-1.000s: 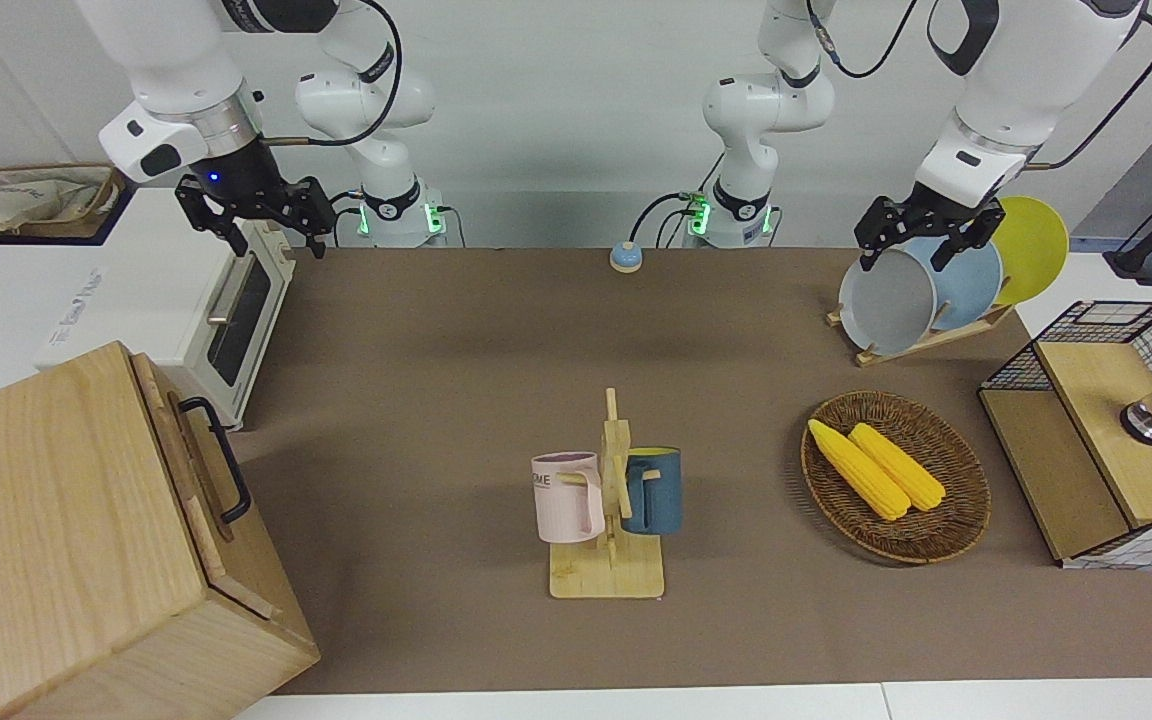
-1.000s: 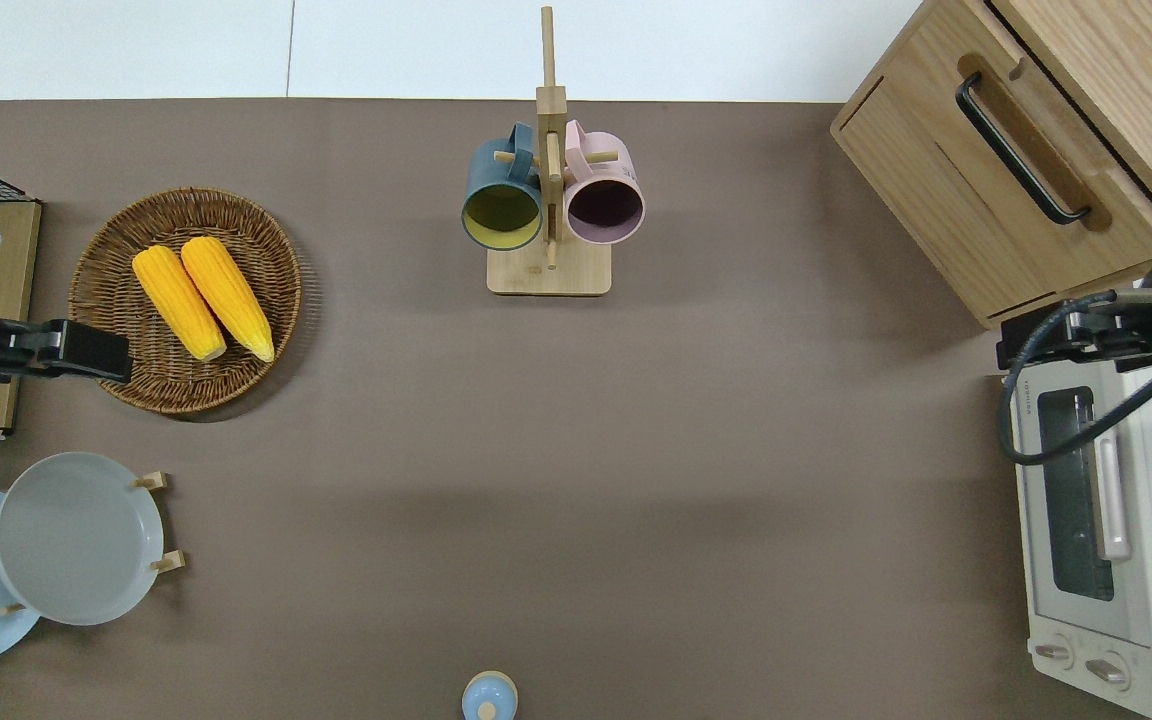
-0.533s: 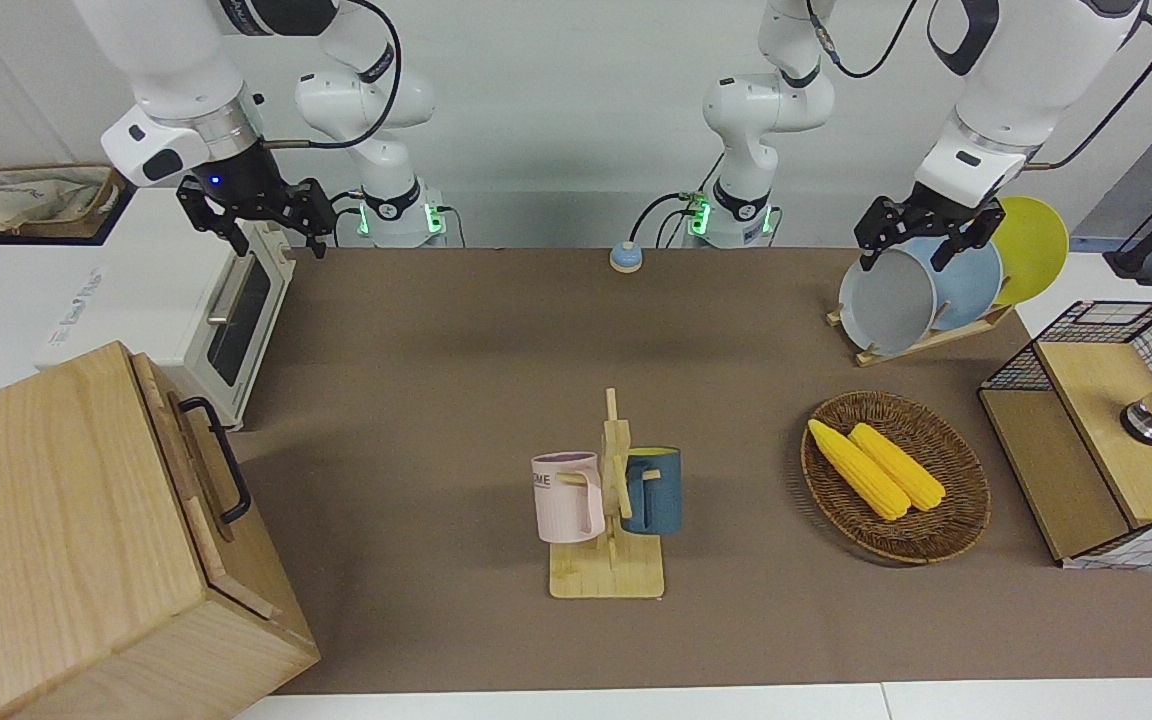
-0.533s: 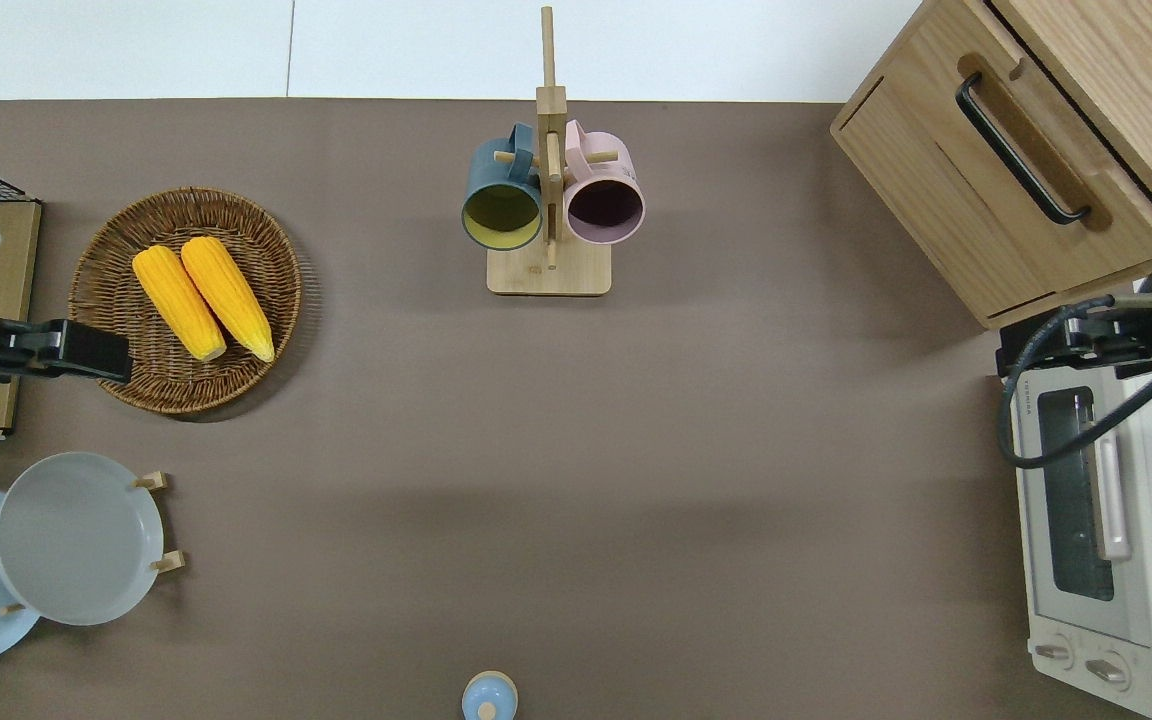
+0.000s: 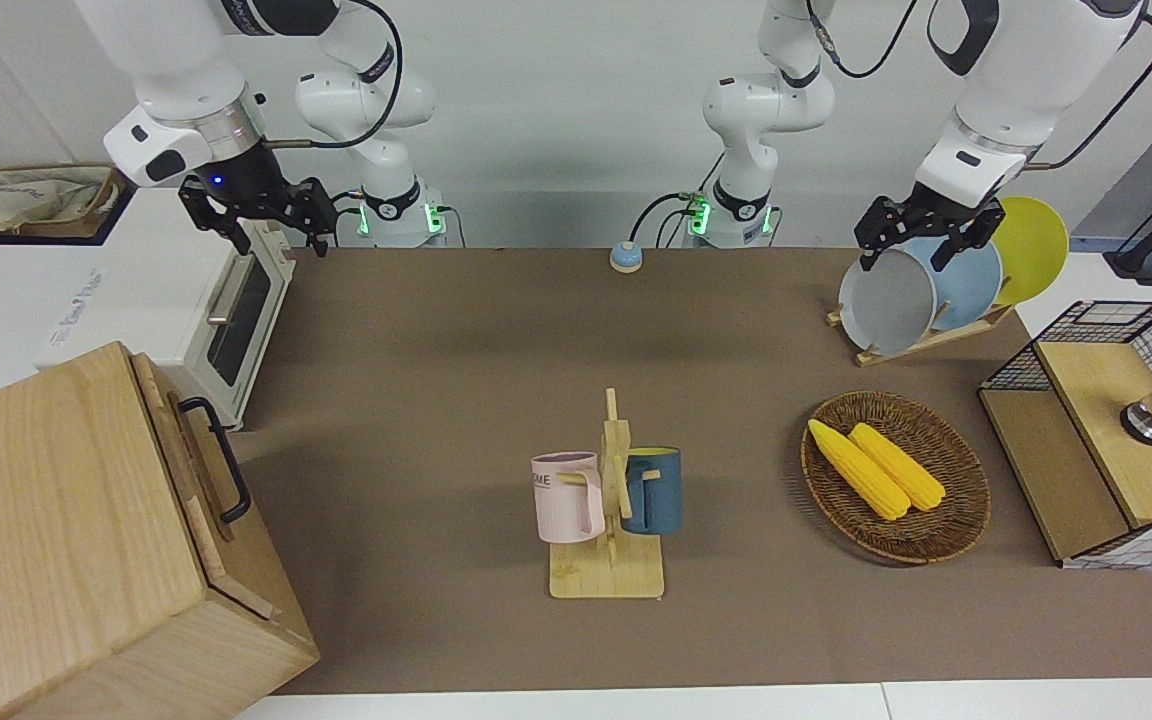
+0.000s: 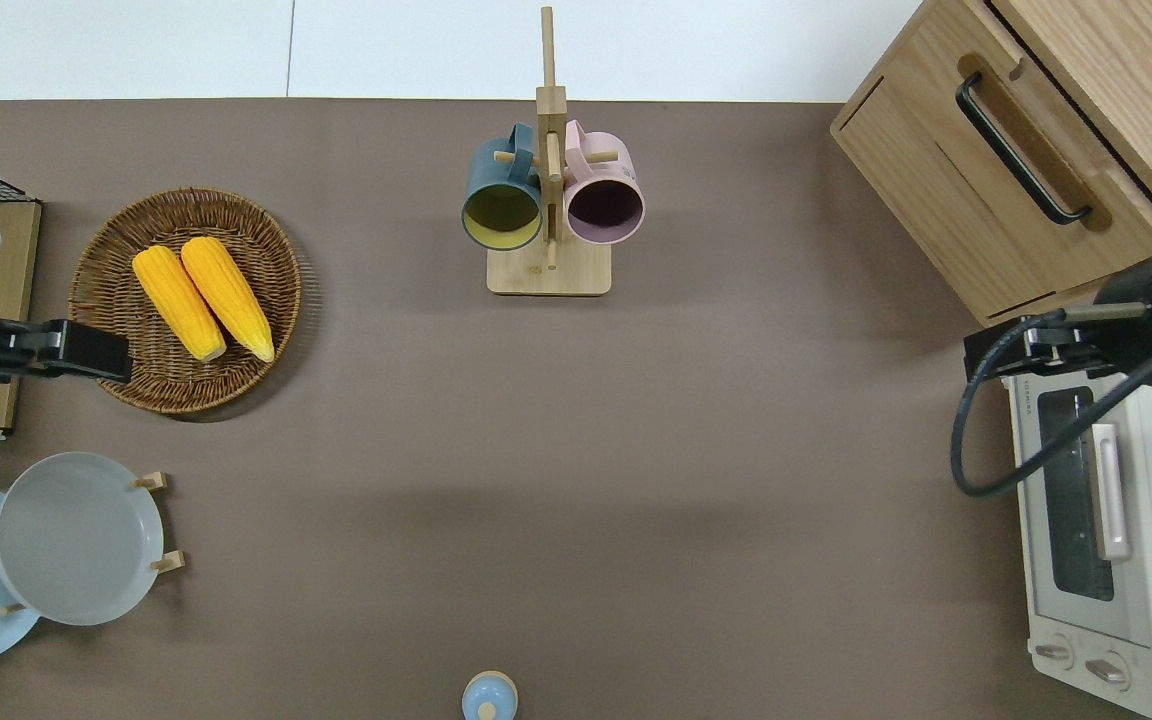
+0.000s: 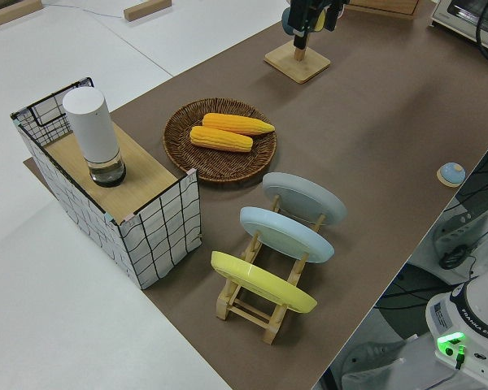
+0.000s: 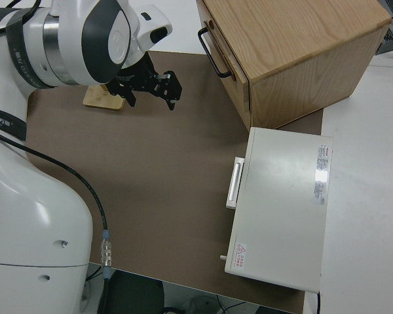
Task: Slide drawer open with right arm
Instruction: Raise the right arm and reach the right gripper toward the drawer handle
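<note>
The drawer (image 6: 1011, 170) sits at the upper right of the overhead frame; its handle (image 6: 1021, 148) runs diagonally; the right end effector (image 6: 1011, 352), fingers spread wide and empty, hangs just below it over the oven (image 6: 1116, 520) corner; the left arm is parked.

A wide light-wood drawer (image 5: 198, 462) with a black bar handle (image 6: 1020, 148) sits shut in its cabinet (image 5: 56, 530), as the white right arm (image 5: 176, 75) hangs raised, fingers spread.
</note>
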Action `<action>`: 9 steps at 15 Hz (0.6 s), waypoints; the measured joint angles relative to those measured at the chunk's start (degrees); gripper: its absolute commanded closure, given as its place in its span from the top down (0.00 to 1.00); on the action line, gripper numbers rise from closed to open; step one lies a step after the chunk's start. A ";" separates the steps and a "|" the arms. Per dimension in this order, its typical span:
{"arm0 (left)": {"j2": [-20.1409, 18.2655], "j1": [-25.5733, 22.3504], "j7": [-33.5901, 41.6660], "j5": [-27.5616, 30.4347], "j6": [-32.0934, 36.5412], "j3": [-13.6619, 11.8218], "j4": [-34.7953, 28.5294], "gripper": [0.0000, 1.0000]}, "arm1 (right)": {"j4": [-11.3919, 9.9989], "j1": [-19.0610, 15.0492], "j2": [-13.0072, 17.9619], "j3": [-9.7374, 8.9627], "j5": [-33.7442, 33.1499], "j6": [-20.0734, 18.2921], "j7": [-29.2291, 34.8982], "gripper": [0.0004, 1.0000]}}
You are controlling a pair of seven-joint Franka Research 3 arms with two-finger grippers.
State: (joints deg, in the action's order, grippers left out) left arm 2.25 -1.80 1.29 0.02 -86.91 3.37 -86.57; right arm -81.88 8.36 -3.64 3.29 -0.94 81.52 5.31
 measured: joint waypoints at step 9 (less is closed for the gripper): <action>0.00 0.00 0.00 0.00 0.00 0.00 0.00 0.99 | 0.08 11.67 0.05 -0.55 -19.37 0.12 5.09 0.99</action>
State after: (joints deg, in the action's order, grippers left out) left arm 2.25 -1.80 1.29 0.02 -86.91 3.37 -86.57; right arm -81.80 20.03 -3.60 2.74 -20.30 81.64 10.40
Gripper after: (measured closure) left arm 0.004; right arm 0.013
